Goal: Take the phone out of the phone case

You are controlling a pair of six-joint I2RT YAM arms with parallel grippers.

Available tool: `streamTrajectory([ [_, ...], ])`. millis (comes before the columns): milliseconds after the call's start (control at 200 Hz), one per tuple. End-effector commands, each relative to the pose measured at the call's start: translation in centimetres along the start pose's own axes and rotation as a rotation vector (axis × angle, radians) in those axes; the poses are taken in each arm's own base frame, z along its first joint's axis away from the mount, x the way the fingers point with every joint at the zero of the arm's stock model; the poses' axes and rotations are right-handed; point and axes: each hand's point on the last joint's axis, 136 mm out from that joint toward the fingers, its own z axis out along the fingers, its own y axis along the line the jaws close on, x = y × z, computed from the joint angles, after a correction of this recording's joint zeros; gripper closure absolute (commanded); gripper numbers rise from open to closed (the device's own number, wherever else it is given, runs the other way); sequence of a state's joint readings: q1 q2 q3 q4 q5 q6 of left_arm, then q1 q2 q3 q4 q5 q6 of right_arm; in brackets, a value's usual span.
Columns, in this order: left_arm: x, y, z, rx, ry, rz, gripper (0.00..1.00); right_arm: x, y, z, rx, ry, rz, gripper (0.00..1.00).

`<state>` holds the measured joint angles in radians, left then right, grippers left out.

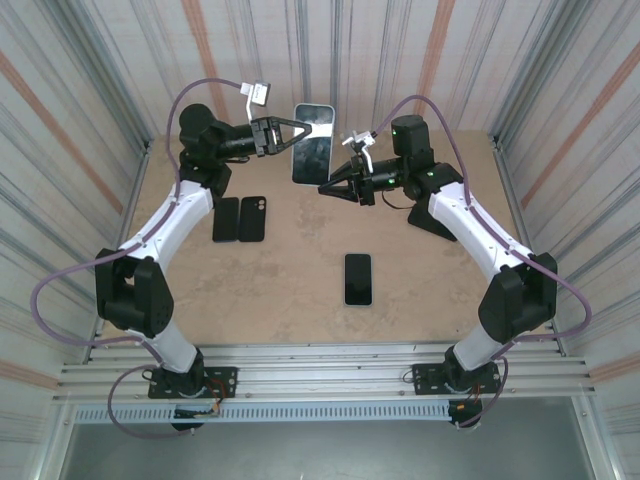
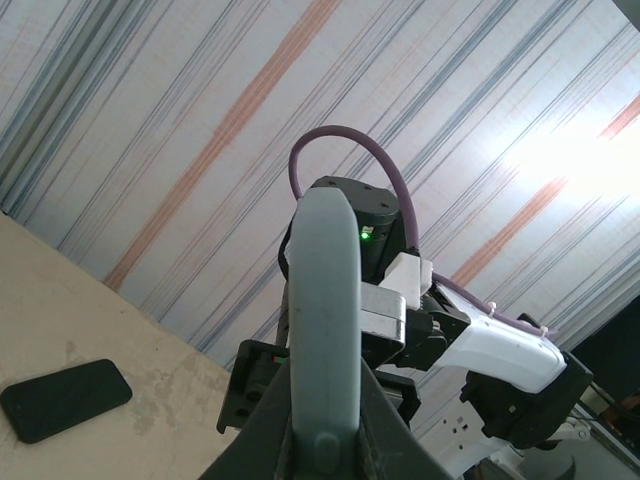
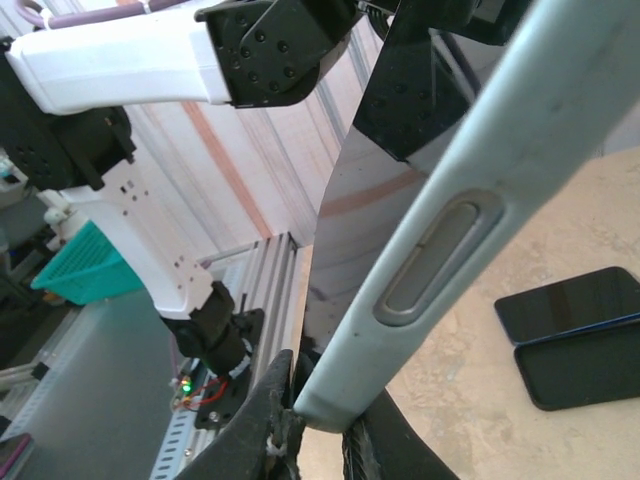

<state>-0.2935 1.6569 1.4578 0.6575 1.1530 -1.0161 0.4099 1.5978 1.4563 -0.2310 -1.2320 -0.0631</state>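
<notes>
Phone case (image 3: 450, 250) (phone (image 3: 350, 220) inside) tight in left gripper (image 1: 302, 125) and right gripper (image 1: 324, 188)

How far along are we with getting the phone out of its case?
Done: the cased phone is lifted off the table, with the left gripper shut on one edge. In hand: the right gripper pinches a corner. Left: the phone sits inside the pale case; no separation is visible yet.

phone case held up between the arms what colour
Pale grey-green phone case, best in right wrist view.
</notes>
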Motion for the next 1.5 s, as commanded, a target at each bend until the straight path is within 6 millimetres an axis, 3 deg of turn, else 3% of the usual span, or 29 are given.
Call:
streamTrajectory([
  [0,-1.3,-2.1,-0.1,0.038,-0.01,0.048,1.0,-0.3,-0.1,-0.2,-0.005,-0.002,-0.027,0.87],
  [155,-0.9,-2.3,0.1,0.053,0.014,0.009,1.0,0.0,-0.3,-0.3,0.031,0.031,-0.064,0.89],
  [516,0.1,-5.3,1.3,0.116,0.089,-0.085,1.0,0.8,-2.1,-1.1,0.187,0.124,-0.178,0.89],
  [937,1.3,-6.9,2.7,0.151,0.124,-0.13,1.0,-2.1,-2.1,-1.6,0.237,0.038,-0.223,0.9],
  [1212,1.9,-5.6,2.7,0.077,0.113,-0.082,1.0,-4.5,0.0,-1.9,0.144,-0.107,-0.169,0.79],
  [1493,1.0,-3.1,2.8,-0.011,0.012,-0.088,1.0,-4.8,1.2,-2.0,0.093,-0.185,-0.08,0.67],
])
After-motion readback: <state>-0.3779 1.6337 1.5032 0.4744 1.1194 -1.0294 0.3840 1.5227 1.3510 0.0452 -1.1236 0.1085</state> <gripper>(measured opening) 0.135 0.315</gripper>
